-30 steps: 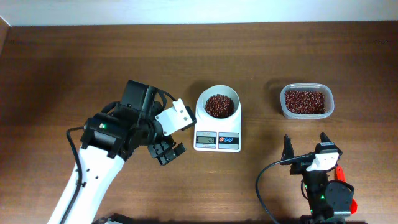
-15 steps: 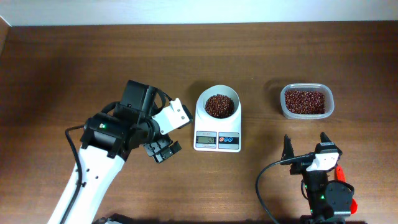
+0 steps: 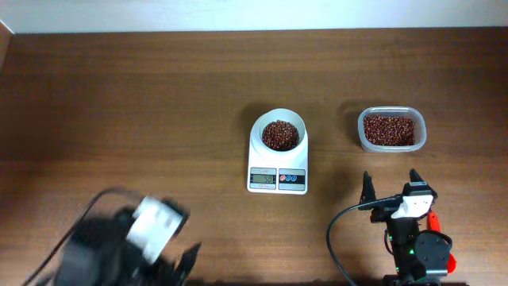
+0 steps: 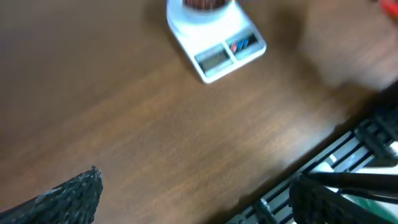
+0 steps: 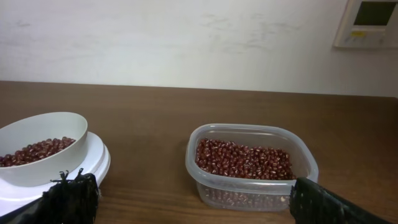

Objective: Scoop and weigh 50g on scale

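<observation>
The white scale [image 3: 278,168] stands mid-table with its round bowl [image 3: 278,123] on top. Dark red-brown beans [image 3: 279,135] lie in that bowl. The display is too small to read. My left gripper [image 3: 189,258] is a motion-blurred shape at the front left, far from the scale. In the left wrist view its fingers [image 4: 74,193] stand wide apart over bare wood, open and empty, with the scale [image 4: 217,46] far ahead. My right gripper [image 3: 390,181] is open near the front right. It faces the tub of beans [image 5: 37,151] and holds nothing.
A clear plastic tub [image 3: 390,129] full of beans stands right of the scale, directly ahead of the right gripper [image 5: 193,202]. An orange-red plastic piece [image 3: 434,217] lies beside the right arm. The table's front edge and a black rail [image 4: 348,155] are close to the left gripper.
The left arm has swung quickly away from beside the scale, back to the front-left of the table, and is blurred. The right arm, scale and tub have not moved.
</observation>
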`<state>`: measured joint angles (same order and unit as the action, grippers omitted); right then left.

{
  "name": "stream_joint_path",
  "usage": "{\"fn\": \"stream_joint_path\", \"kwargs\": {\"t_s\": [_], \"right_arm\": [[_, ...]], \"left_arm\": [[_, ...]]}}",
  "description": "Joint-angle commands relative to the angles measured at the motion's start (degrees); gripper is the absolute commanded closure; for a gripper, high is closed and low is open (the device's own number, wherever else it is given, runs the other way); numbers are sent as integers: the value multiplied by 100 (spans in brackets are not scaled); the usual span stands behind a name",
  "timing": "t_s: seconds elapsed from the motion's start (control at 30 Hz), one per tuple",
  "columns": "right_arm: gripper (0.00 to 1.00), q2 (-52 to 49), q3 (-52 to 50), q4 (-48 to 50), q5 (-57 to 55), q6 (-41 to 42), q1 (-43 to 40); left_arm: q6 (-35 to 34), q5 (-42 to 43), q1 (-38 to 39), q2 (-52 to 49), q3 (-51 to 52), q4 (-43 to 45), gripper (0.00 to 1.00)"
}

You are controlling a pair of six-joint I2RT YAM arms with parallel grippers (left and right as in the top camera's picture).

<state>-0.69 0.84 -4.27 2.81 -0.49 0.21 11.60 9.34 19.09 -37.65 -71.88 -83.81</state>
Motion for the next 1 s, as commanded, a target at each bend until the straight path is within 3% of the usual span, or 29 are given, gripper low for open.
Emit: {"fn": "stream_joint_path", "kwargs": {"t_s": [0.0, 0.2, 0.33, 0.63, 0.8, 0.97], "right_arm": [[1, 37, -50, -13, -28, -39, 55], [1, 37, -50, -13, -28, -39, 55], [1, 37, -50, -13, -28, -39, 55], [1, 37, -50, -13, -28, -39, 55], [1, 37, -50, -13, -28, -39, 55], [1, 37, -50, -13, -28, -39, 55]], "left_arm": [[-214, -17, -26, 920, -39, -199, 1], [-216, -472, -120, 1434, -46, -483, 1], [-216, -426, -949, 1552, -114, -560, 1], [-216, -463, -1628, 3602, -94, -544, 1], [-212, -424, -1626, 3727, -125, -568, 1], [-212, -470, -1626, 3727, 1233, 1471, 1]]}}
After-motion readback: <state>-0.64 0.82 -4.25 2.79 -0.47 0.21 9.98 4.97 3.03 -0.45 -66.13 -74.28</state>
